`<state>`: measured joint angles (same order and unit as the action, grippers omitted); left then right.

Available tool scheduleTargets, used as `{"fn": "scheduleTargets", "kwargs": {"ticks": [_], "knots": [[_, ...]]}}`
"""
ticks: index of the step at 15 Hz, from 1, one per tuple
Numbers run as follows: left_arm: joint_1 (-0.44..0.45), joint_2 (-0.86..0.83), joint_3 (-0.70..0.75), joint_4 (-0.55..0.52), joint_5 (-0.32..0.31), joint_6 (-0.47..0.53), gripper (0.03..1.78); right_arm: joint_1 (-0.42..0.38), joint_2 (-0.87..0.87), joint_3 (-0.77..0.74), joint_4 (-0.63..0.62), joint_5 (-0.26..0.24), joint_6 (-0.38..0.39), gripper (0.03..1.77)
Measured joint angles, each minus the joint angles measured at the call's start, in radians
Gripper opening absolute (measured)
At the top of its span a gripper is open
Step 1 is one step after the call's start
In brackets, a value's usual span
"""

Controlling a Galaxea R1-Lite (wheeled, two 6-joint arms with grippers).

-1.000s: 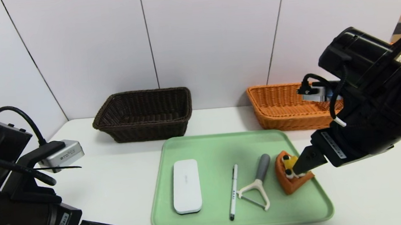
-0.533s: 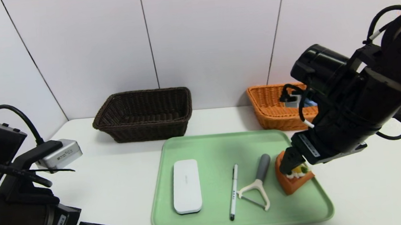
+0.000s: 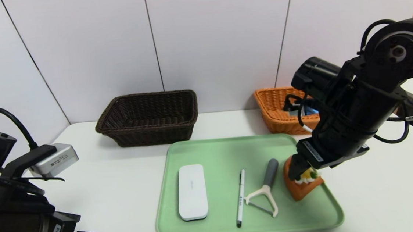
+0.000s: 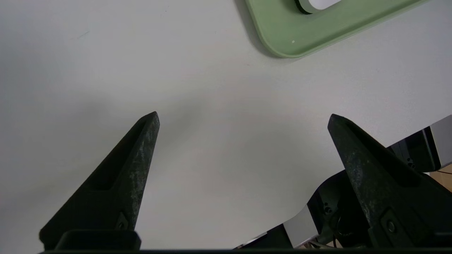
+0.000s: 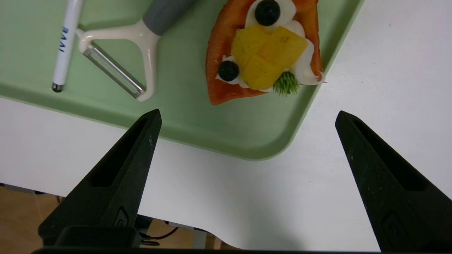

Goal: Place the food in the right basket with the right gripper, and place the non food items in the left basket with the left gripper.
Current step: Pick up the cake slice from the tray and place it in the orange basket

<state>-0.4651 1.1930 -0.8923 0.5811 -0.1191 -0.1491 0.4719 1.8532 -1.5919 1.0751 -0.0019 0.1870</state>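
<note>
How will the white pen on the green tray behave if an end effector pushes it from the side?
The pen is slim and round, so it would probably roll across the tray. It looks stiff, unlikely to bend. Its smooth body may slip between closing fingers.

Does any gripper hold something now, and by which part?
Nothing is held. The right gripper is open above the tart wedge; the left gripper is open over the bare table.

Light is bright, even and soft, seemingly from overhead; the pale green tray (image 3: 321, 215) casts only a thin shadow on the white table (image 3: 123, 189); the head view bows at its edges; both wrist views are sharp, without glare.
</note>
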Motion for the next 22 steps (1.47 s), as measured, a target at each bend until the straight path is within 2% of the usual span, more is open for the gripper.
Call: {"fn": "scheduleTargets", "kwargs": {"ticks": [5,9,22], "knots": [[0.0,-0.006,-0.002,-0.001,0.0,0.001,1.69,-0.04,0.006,0.04,-0.013,0.0,-0.065,1.7],[0.0,-0.015,0.0,0.001,0.001,0.002,1.69,-0.044,0.02,0.066,-0.094,-0.001,-0.098,1.7],[0.0,-0.032,0.003,-0.001,0.0,0.0,1.69,0.001,0.093,0.074,-0.129,-0.001,-0.119,1.7]]}}
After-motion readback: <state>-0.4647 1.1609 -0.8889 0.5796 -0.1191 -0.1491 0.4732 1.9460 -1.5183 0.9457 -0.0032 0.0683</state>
